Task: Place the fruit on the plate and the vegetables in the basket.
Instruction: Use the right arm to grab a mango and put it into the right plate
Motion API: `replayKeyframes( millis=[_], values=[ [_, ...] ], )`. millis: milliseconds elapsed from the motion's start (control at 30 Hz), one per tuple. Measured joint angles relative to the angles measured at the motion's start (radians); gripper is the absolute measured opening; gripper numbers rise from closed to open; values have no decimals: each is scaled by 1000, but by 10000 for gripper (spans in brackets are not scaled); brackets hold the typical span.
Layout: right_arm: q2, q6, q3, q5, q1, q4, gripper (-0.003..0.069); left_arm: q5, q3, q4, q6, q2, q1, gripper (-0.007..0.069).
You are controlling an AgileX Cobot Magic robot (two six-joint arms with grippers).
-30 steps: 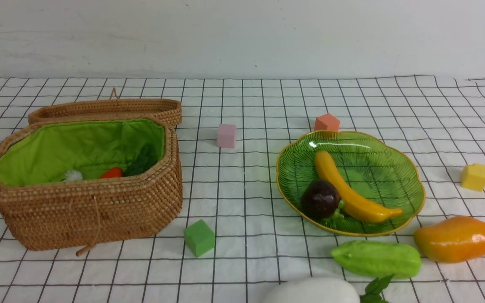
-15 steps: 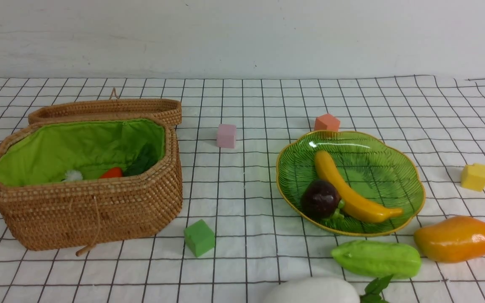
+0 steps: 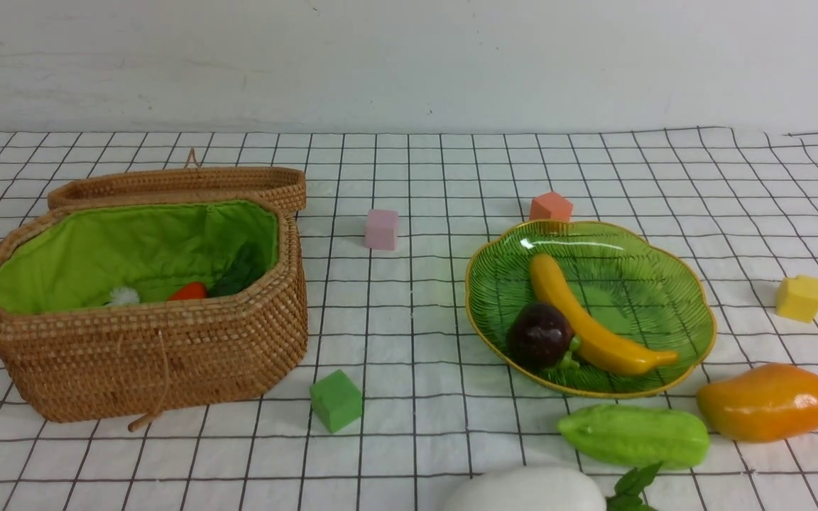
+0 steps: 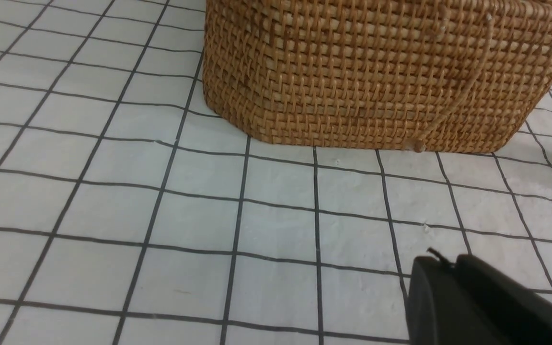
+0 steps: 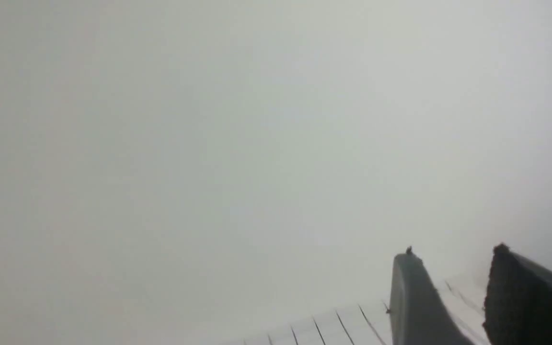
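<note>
On the table (image 3: 409,333), near right corner, we should span the mango (image 3: 767,402) crosswise: right pincer (image 5: 454,250) parted, left pincer (image 4: 451,268) closed.

Inventory, front view.
- Basket (image 3: 146,355): one, left of frame, with one attached lid (image 3: 182,186).
- Plate (image 3: 636,248): one, right of centre.
- Fruit, three pieces: one banana (image 3: 586,323), one mangosteen (image 3: 538,333), one mango (image 3: 767,401).
- Vegetables, three pieces: one carrot (image 3: 189,291), one gourd (image 3: 633,434), one radish (image 3: 526,491), cut off by the lower edge.
- Foam cubes, four: one pink cube (image 3: 381,228), one orange cube (image 3: 550,206), one yellow cube (image 3: 799,298), one green cube (image 3: 336,400).
</note>
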Motion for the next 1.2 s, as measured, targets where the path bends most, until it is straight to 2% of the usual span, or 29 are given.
replayKeyframes(
  millis=[100,200,400,800,900,1033,1067,1100,1167,1200],
  values=[
    [181,-22,-88,192,6,17,244,0,0,0,0,0,0,41],
    [324,-25,-103,257,25,21,244,0,0,0,0,0,0,43],
    [574,-26,-96,239,86,36,241,0,0,0,0,0,0,50],
    [911,61,-101,281,93,144,254,0,0,0,0,0,0,63],
    [986,150,-125,307,92,163,302,0,0,0,0,0,0,69],
    [1108,404,-161,288,75,221,481,0,0,0,0,0,0,73],
    [1108,416,-162,286,73,223,481,0,0,0,0,0,0,74],
    [1139,495,-164,265,70,230,554,0,0,0,0,0,0,76],
    [1175,592,-166,239,70,230,631,0,0,0,0,0,0,79],
    [1178,608,-166,234,70,230,638,0,0,0,0,0,0,79]
  ],
)
